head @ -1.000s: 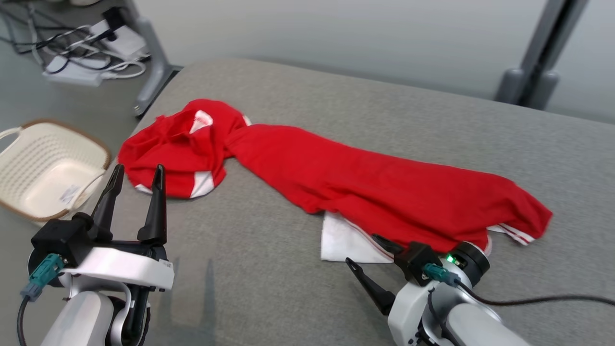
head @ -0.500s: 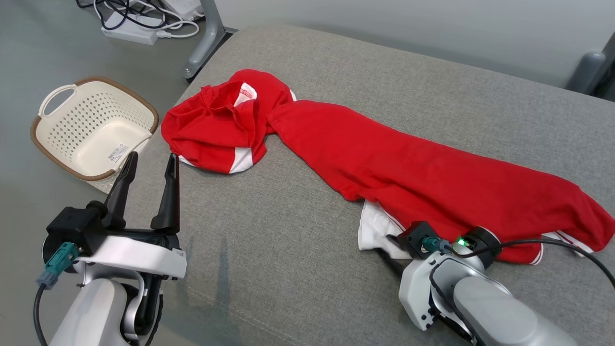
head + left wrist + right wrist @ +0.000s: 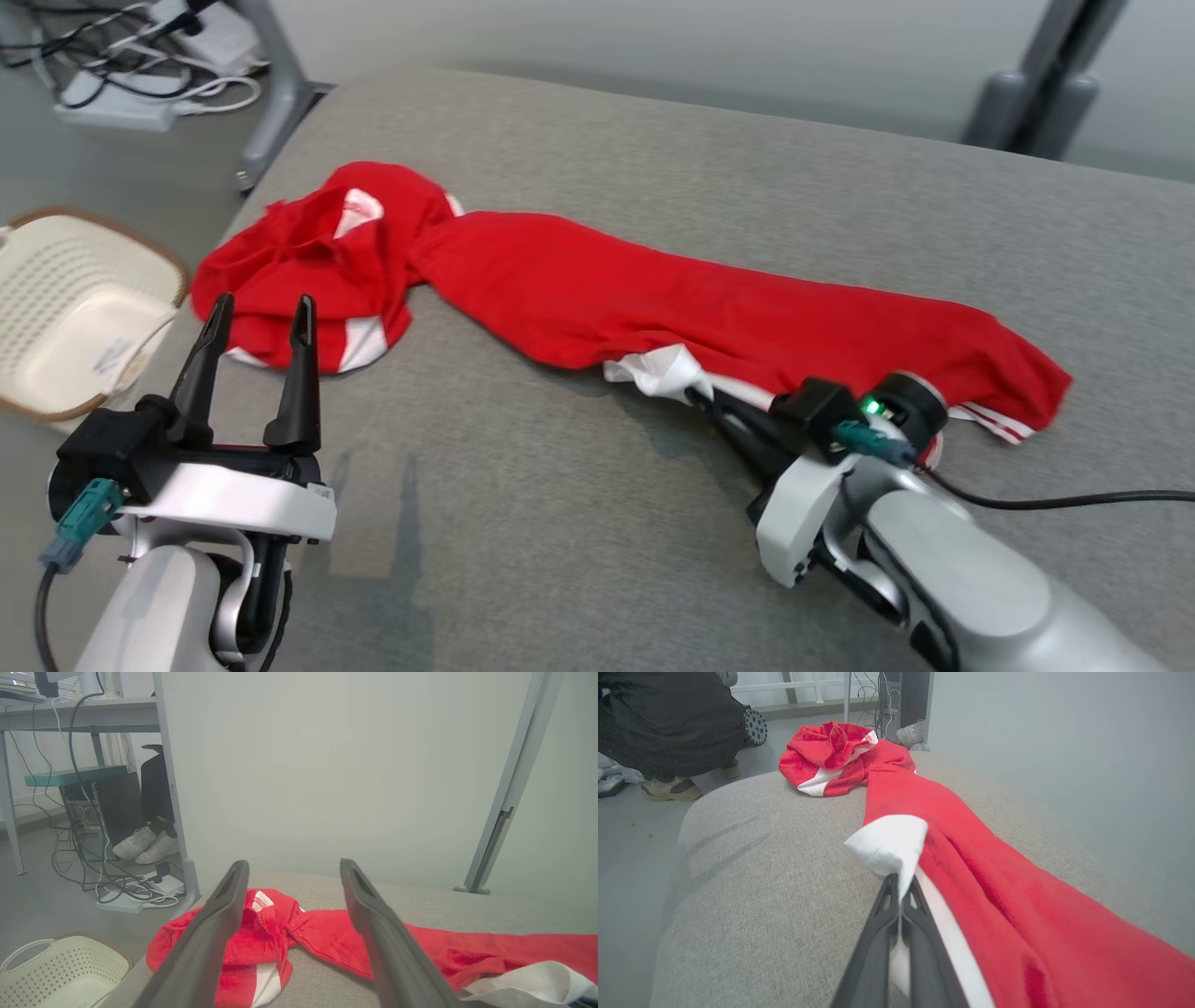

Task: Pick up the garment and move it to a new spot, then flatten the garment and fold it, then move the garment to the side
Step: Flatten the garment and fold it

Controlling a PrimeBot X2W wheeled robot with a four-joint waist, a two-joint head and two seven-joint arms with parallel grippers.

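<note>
The garment is a red shirt with white panels, stretched in a long twisted band across the grey padded table, its bunched end at the left. My right gripper is shut on a white flap of the garment's near edge and holds it lifted off the table; in the right wrist view the white cloth sticks up between the closed right gripper. At lower left my left gripper stands open just short of the bunched end. The left wrist view shows the garment beyond its open fingers.
A cream perforated basket sits on the floor left of the table. Cables and a power strip lie by a desk leg at the back left. A person's shoes show under the desk, and another person in dark clothes stands past the table's end.
My right gripper has closed on the garment's white flap and raised it from the table. The head camera swung about between frames. The left gripper stays open in place.
</note>
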